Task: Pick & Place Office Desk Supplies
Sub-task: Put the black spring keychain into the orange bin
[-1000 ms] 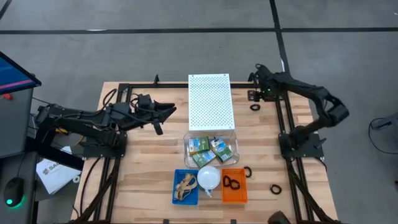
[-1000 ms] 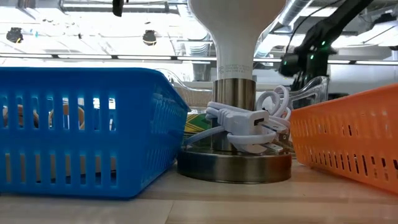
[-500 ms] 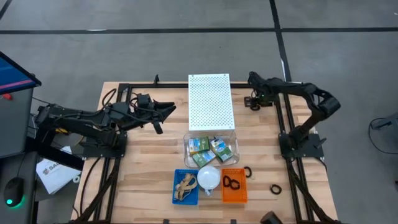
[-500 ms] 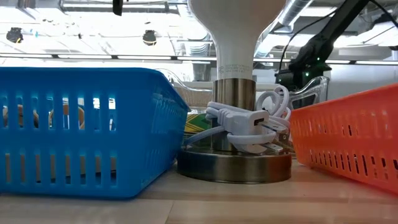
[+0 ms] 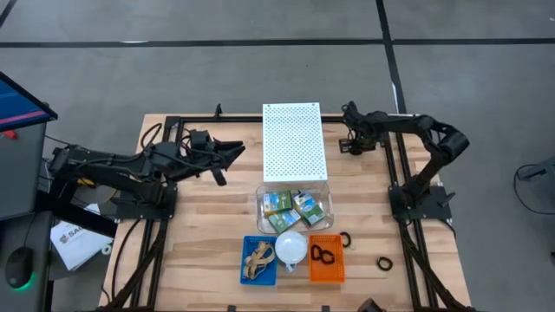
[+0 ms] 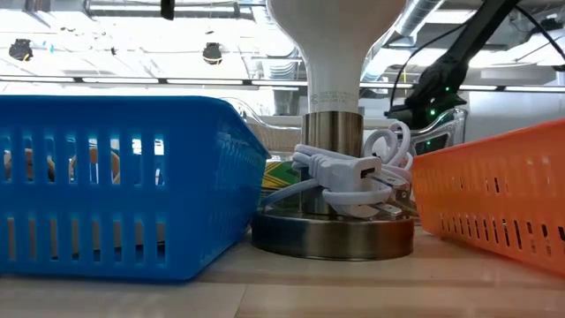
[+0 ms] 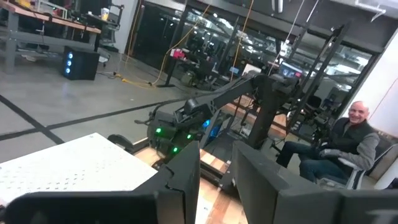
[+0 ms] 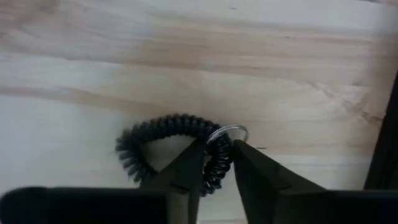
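My right gripper is at the table's far right, beside the white perforated box, and is shut on a black coiled loop with a small metal ring. My left gripper is open and empty, above the table's left half. Yellow-and-green crayon boxes lie in a clear bin. Tan rubber bands lie in the blue basket. Black loops lie in the orange basket. Two more black loops lie on the wood. My right gripper pinches the coiled loop's strand between its two fingers, right beside the metal ring. The fingers come from above, pointing down, and lie across the strand. The rest of the loop lies flat on the wooden tabletop.
A lamp with a white bulb and a white cord stands between the blue and orange baskets. Black frame rails run along the table's right side next to my right gripper. Bare wood shows at the table's left.
My right gripper has gone straight down onto the black coiled loop at the far right. The low view shows the arm moving down as well. The left arm has kept still.
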`<state>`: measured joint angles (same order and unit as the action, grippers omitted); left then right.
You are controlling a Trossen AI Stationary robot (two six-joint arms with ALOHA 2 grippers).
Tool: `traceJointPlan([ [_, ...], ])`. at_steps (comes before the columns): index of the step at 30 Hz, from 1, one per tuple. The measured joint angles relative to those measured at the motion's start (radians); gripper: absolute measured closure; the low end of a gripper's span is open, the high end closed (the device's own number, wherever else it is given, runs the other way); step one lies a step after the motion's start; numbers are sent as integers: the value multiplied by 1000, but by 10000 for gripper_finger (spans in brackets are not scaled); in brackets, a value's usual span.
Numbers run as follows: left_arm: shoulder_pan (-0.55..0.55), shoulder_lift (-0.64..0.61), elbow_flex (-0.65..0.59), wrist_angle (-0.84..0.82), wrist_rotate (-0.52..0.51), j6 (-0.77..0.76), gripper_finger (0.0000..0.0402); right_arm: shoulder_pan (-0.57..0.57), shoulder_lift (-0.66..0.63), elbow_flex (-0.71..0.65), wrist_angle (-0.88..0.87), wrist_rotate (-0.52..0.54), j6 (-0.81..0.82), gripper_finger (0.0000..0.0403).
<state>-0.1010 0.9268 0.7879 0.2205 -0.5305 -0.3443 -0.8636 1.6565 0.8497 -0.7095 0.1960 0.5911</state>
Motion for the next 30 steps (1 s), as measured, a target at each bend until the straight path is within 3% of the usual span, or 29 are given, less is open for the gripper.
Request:
traceJointPlan([
  [5,-11,0,0,8,7,0,314,36,0,-15,17,4,4,386],
  [10,-30,0,0,8,8,0,314,123,-31,-25,-14,10,55,393],
  [17,-46,0,0,6,8,0,314,290,-242,-24,-46,68,198,399],
  [24,-46,0,0,5,8,0,314,555,-544,-24,-251,136,442,401],
  [28,-46,0,0,5,8,4,314,793,-689,-22,-268,128,661,402],
  [30,-46,0,0,5,8,5,314,925,-725,-7,-261,173,782,402],
])
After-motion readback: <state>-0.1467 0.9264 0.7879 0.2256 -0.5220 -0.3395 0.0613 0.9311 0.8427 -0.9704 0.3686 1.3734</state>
